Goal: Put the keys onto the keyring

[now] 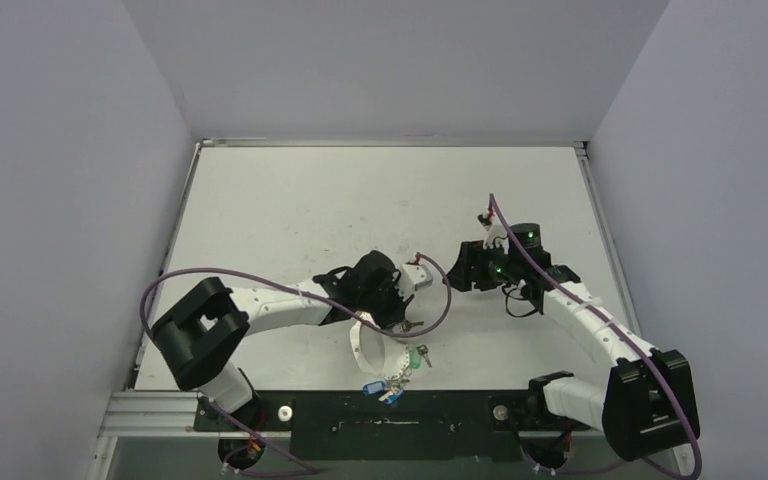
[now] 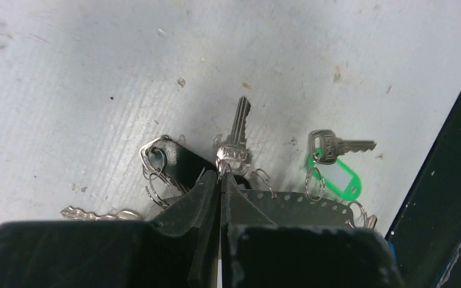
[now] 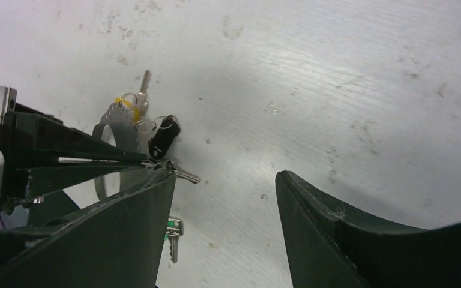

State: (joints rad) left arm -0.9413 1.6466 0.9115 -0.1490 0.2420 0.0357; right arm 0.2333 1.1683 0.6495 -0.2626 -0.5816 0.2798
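Left wrist: 3 keys [image 2: 238,129] vis.

It looked like a robotics lab test cell: a scuffed white bench [image 1: 300,200] boxed in by plain grey walls [image 1: 60,150], with two robot arms [image 1: 272,306] bolted to a black rail [image 1: 360,428], trailing purple cables [image 1: 260,274].

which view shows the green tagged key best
Left wrist: the green-tagged key lies whole and sharp beside the silver key the left gripper pinches. Top external shows a green speck; right wrist, maybe a hidden sliver.
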